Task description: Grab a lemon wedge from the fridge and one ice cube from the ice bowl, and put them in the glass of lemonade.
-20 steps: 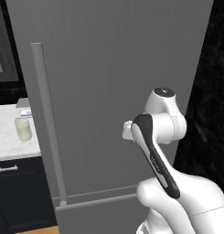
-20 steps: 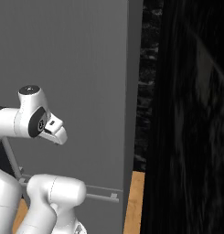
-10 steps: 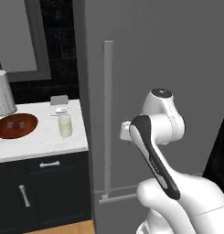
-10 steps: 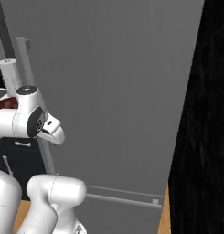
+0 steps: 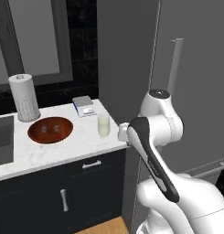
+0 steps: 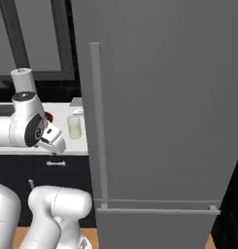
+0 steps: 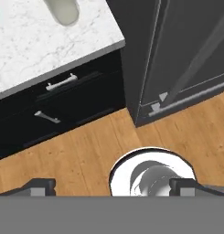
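The fridge (image 5: 195,91) stands shut, its long bar handle (image 6: 97,121) upright; the lemon wedge is hidden. On the marble counter (image 5: 63,148) left of the fridge sits the reddish-brown ice bowl (image 5: 50,129), with faint pale specks inside that may be ice cubes. The glass of lemonade (image 5: 103,124) stands near the counter's right end and is also in the right base view (image 6: 74,127). My gripper (image 7: 112,186) hangs open and empty in front of the counter's right corner, pointing down at the wooden floor. The glass (image 7: 63,11) shows at the top of the hand view.
A white perforated paper-towel cylinder (image 5: 24,97) stands at the back of the counter. A small flat scale (image 5: 84,105) lies behind the glass. A dark sink (image 5: 1,139) is at the left. Dark drawers with bar handles (image 7: 61,83) are below the counter.
The whole picture has shifted: the base has moved, so the counter with bowl and glass now fills the left and the fridge sits to the right. The arm holds its pose, gripper still open.
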Robot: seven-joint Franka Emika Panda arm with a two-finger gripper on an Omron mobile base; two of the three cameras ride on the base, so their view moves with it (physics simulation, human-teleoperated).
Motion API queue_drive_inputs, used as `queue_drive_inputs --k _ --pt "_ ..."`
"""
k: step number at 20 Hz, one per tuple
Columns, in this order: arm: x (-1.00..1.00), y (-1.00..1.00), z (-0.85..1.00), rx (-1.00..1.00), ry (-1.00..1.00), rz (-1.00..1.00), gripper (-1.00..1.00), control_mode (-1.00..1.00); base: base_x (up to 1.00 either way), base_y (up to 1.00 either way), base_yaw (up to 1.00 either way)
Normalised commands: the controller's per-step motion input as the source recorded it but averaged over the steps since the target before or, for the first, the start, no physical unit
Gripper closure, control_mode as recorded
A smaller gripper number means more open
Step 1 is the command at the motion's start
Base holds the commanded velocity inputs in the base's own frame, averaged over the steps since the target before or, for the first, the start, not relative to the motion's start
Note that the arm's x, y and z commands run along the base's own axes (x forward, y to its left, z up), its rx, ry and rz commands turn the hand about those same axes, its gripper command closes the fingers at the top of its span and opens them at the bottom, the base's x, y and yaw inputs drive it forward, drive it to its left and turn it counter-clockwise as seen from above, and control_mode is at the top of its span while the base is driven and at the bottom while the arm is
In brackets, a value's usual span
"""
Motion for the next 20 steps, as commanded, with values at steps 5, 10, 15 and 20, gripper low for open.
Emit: queue_drive_inputs --k 5,10,15,20 --pt "0.00 0.00 0.00 0.00 0.00 0.00 -1.00 1.00 0.52 0.87 -0.27" --pt "0.00 0.00 0.00 0.00 0.00 0.00 -1.00 1.00 0.35 0.67 0.04" --pt "0.00 0.00 0.00 0.00 0.00 0.00 -1.00 1.00 0.35 0.72 0.03" --pt "0.00 0.00 0.00 0.00 0.00 0.00 -1.00 1.00 0.44 0.73 0.01"
